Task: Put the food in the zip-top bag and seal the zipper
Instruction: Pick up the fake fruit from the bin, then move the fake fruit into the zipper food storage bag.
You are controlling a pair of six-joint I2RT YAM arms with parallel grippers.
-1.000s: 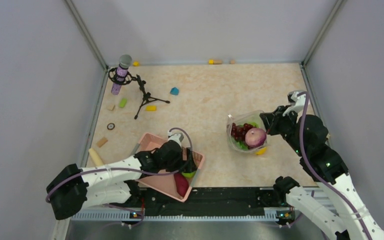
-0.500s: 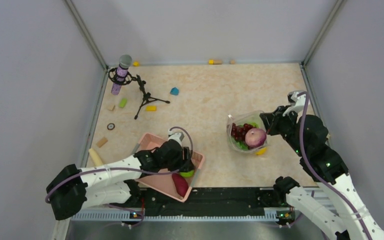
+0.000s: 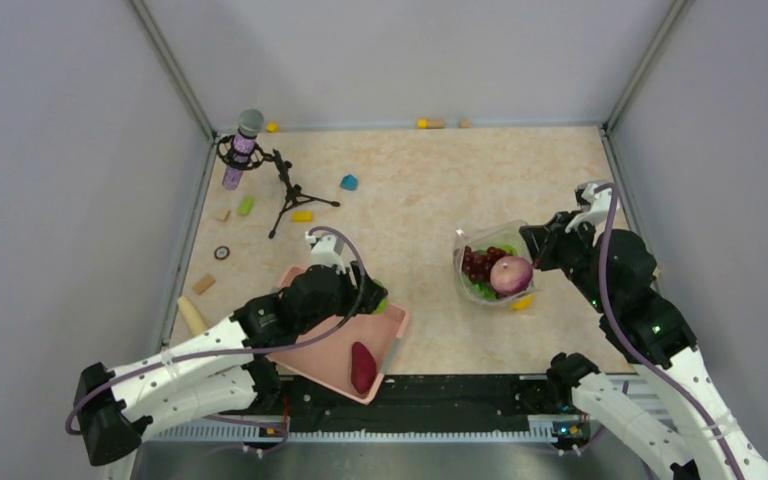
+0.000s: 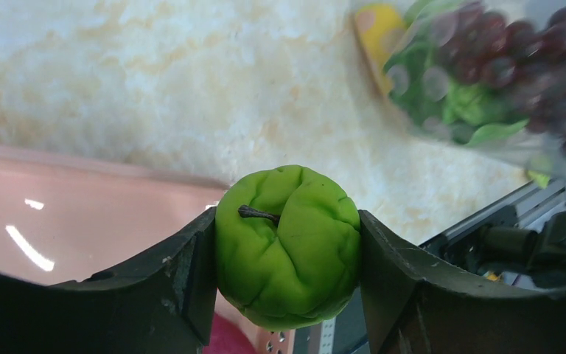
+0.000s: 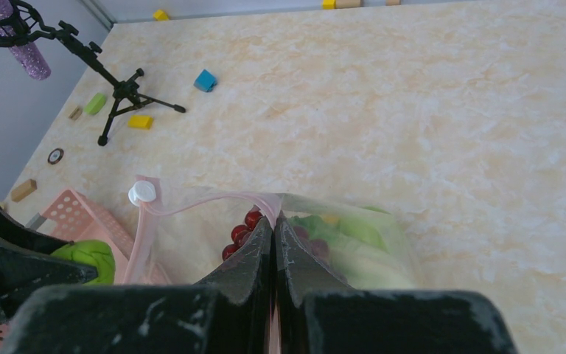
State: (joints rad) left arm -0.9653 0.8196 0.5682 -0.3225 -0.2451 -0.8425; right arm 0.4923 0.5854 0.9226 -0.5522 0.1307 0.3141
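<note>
A: Left hand (image 3: 362, 293)?
B: Pinching the green round fruit (image 4: 287, 265) between both fingers, over the pink basket (image 3: 310, 355); sweet potato (image 3: 362, 366) is lying inside.
A: Right hand (image 5: 273, 240)?
B: Pressed together on the zipper (image 5: 206, 205); seemingly holding the zip-top bag (image 3: 480, 240) open on the counter (image 3: 430, 190) for loading; grapes (image 3: 477, 262) and onion (image 3: 511, 274) are sitting inside.

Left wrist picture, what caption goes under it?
The left pincer grips a green toy fruit near the pink basket, with the zip-top bag ahead.

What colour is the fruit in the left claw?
The fruit is bright green; see left wrist view.
</note>
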